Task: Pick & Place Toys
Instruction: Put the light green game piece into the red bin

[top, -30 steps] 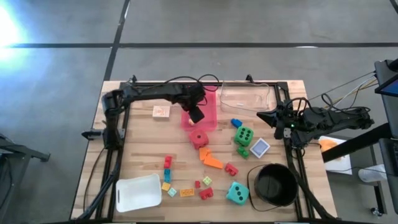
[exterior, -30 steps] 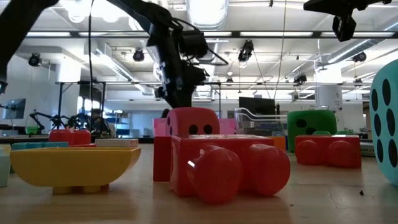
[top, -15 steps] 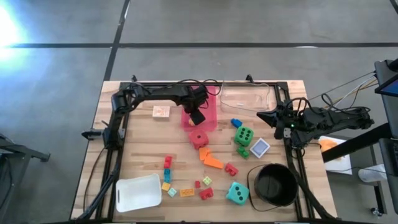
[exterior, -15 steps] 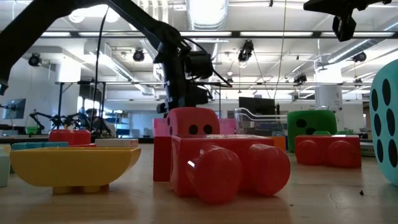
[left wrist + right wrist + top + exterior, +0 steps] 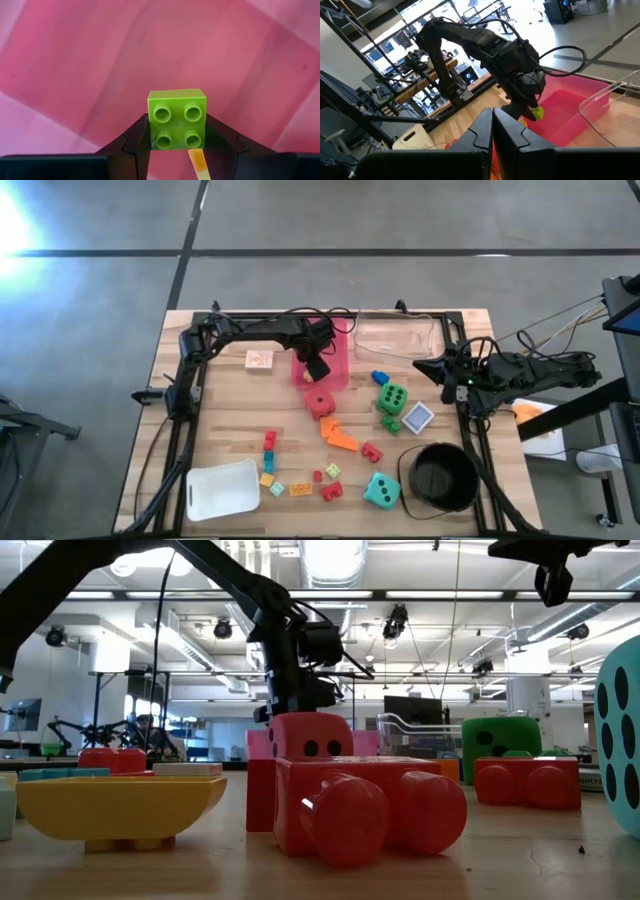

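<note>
My left gripper (image 5: pixel 316 368) hangs over the pink tray (image 5: pixel 335 352) at the table's far middle, shut on a small green four-stud brick (image 5: pixel 176 119); the right wrist view also shows this brick (image 5: pixel 536 113). An orange strip (image 5: pixel 197 162) lies in the tray under the brick. My right gripper (image 5: pixel 425 366) waits shut and holding nothing at the far right, raised above the table. On the wood lie a red die (image 5: pixel 320 402), a green die (image 5: pixel 392 398), a teal die (image 5: pixel 381 491), orange bricks (image 5: pixel 337 435) and several smaller bricks (image 5: pixel 270 442). My left gripper pinches the green brick by two opposite side walls (image 5: pixel 150 132) between its two fingers. The fingers come from above and point steeply down. The brick sits studs up and level, over the tray floor; whether it touches the floor I cannot tell.
A clear container (image 5: pixel 395 335) stands right of the pink tray. A black bucket (image 5: pixel 440 477) sits at the near right, a white tray (image 5: pixel 222 488) at the near left. A wooden tile (image 5: pixel 259 360) and a card (image 5: pixel 418 417) lie on the table.
My left gripper has sunk toward the pink tray with the green brick, its arm folding lower, and is still sinking slowly. It stays shut on the brick.
</note>
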